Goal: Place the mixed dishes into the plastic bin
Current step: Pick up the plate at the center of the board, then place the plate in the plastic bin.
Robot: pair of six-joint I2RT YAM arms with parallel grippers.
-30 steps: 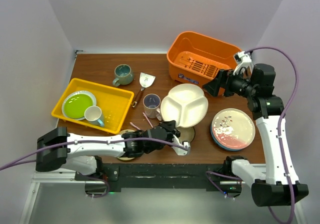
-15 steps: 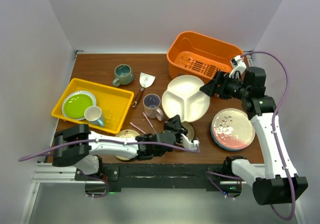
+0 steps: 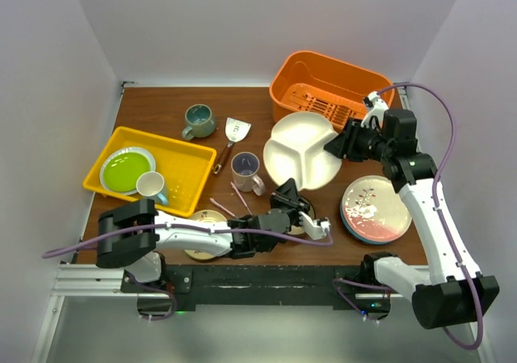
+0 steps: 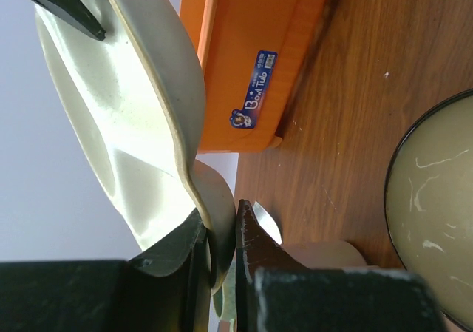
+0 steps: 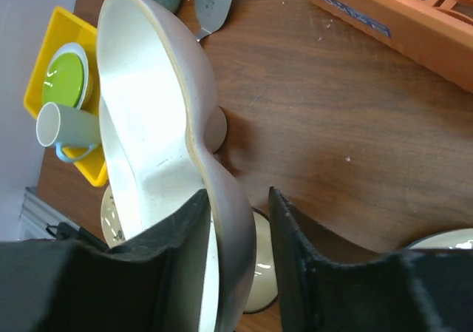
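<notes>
1. Nearest the arms' bases, the left gripper (image 4: 222,232) is clamped on the near rim of the white divided plate (image 3: 300,149), a finger on each face. A brown-rimmed dish (image 4: 436,221) lies flat on the table just below it. The pink floral plates (image 3: 376,209) sit stacked at the near right, with neither arm touching them.

2. In the middle, the divided plate is tilted steeply between the two arms, short of the bin and, by my reading, off the wood. The right gripper (image 5: 238,199) straddles its opposite rim. One finger is against the plate and a thin gap shows at the other, so I cannot tell whether that grip is firm. The lavender mug (image 3: 245,167) stands beside the plate. To the left, the yellow tray (image 3: 184,162) holds the lime-green plate (image 3: 125,171) and the cream mug (image 3: 151,187).

3. Farther back, the teal mug (image 3: 198,121) and the metal spatula (image 3: 234,130) rest on the table.

4. Farthest, the plastic bin (image 3: 283,96) shows only its bare slotted base, with no dish inside.

5. Judgement: the task is at its start. The first dish is in the air, and every other plate and mug has yet to go in.
</notes>
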